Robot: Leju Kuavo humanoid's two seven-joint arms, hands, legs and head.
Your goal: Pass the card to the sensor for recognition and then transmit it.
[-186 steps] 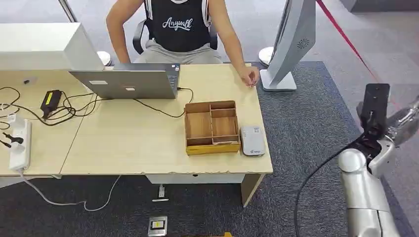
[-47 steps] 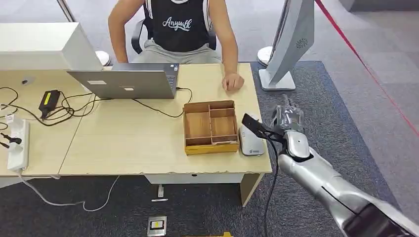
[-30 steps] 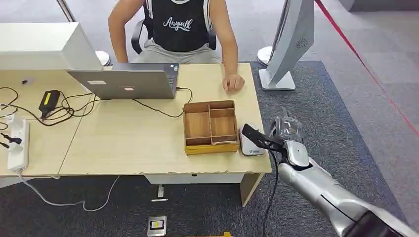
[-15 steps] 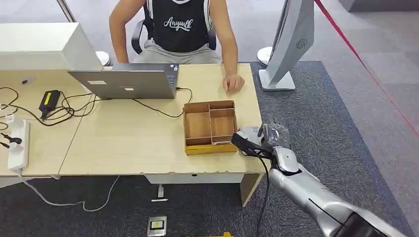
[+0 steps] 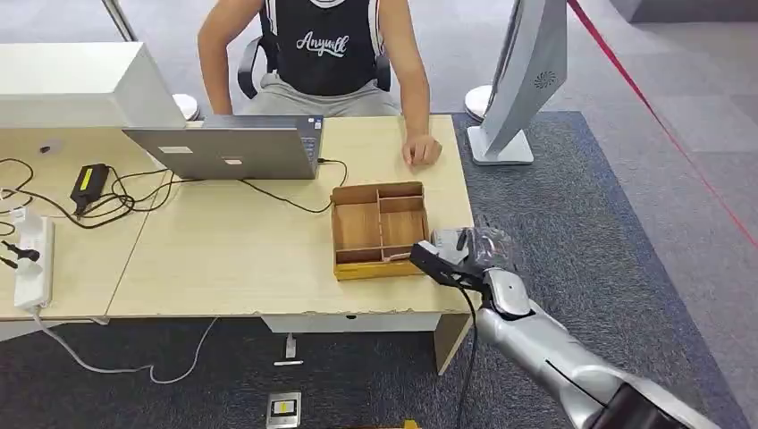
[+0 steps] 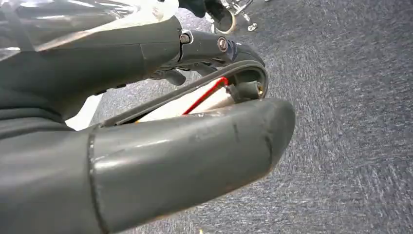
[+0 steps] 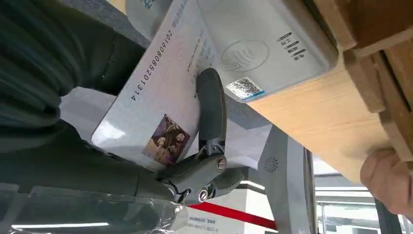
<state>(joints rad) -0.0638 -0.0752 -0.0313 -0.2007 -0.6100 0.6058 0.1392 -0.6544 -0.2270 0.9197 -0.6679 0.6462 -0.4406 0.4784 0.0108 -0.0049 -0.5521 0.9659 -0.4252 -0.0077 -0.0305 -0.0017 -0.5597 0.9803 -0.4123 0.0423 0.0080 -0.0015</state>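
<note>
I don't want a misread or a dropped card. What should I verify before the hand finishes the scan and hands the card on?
1. Card gripped by the right hand: ok, a finger lies across its face.
2. Card over the grey card reader: ok, it overlaps one end of it.
3. Card flat on the reader: cannot tell.
4. Clear of the wooden organizer tray: ok, hand is beside it.
5. Person's hand ready to receive: not ok, it rests on the desk.

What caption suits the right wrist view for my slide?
The right hand holds the card over the grey sensor beside the wooden tray.
</note>
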